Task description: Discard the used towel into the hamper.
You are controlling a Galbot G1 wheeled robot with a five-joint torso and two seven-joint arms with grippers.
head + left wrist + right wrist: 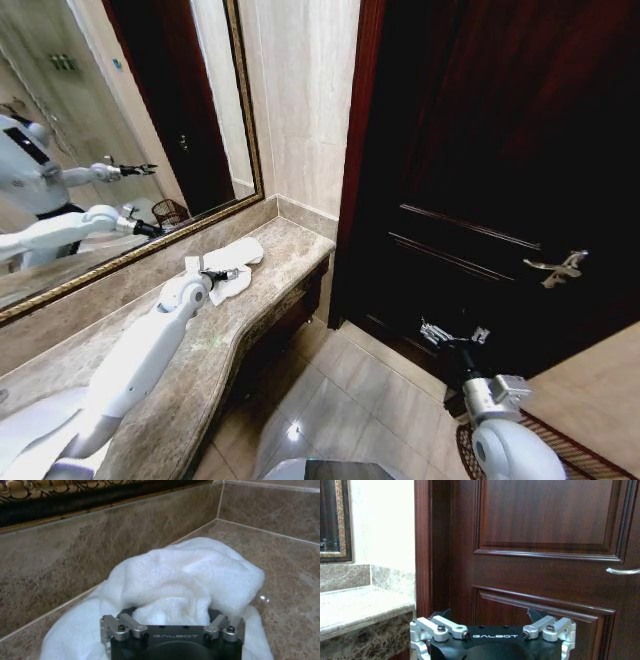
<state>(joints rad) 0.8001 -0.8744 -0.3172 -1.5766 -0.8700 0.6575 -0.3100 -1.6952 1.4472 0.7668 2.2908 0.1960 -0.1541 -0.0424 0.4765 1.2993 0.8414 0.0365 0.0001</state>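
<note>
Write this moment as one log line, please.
left gripper: on white towel, marble counter | right gripper: idle, open, facing door

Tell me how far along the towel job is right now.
Early stage. Done: the left gripper has reached the white towel on the marble counter, and the left wrist view shows its fingers pushed into the towel's folds. In hand: securing the towel, which lies on the counter. Left: lifting it and carrying it to the hamper on the floor by the right gripper, which faces the door.
</note>
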